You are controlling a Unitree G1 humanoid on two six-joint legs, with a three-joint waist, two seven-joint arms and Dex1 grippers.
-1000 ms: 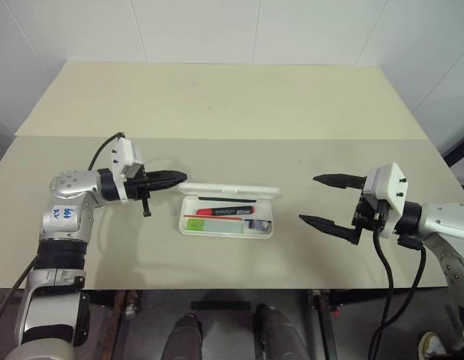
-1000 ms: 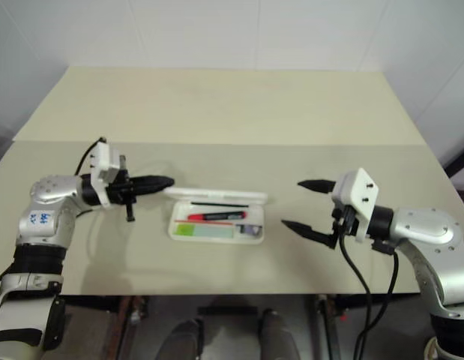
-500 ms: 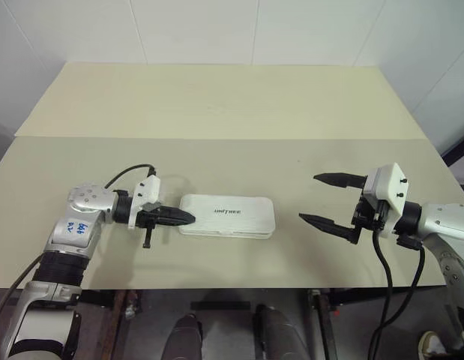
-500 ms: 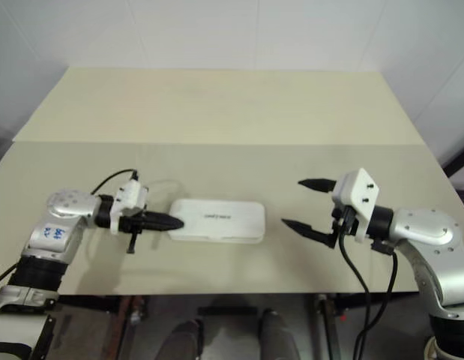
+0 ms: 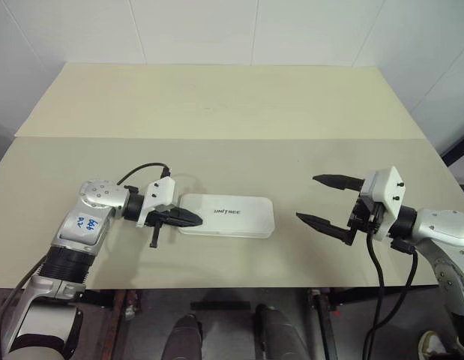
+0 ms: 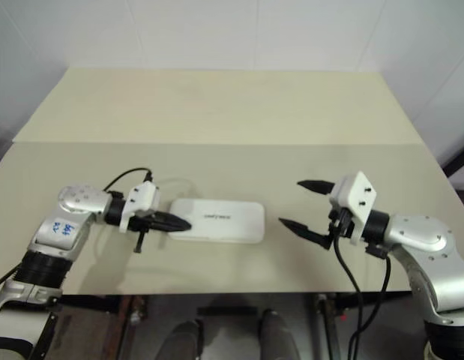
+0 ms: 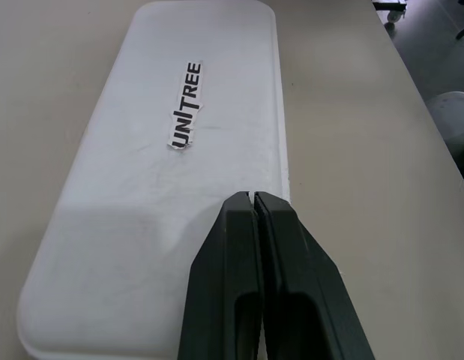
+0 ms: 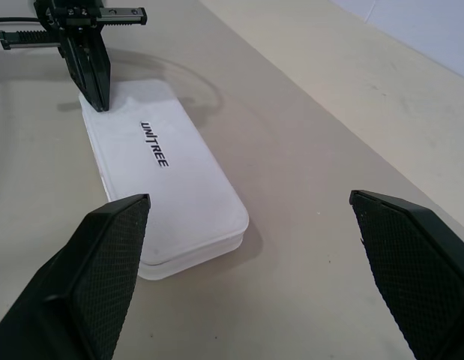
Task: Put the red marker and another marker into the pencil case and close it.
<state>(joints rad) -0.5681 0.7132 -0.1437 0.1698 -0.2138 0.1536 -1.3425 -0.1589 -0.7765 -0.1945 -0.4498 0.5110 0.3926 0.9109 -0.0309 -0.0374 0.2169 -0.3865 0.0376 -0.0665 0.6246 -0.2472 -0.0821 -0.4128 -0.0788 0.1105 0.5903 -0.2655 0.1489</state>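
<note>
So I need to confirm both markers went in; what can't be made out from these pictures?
- Contents of the pencil case: its shut lid hides the inside in every view, so no marker can be confirmed.
- Contact: in the left wrist view the shut left gripper covers the lid beneath its tips; pressing or hovering is unclear.
- The open right gripper stands apart from the case.

Smooth white plastic pencil case [image 5: 226, 216], matt table [image 5: 217, 105]
</note>
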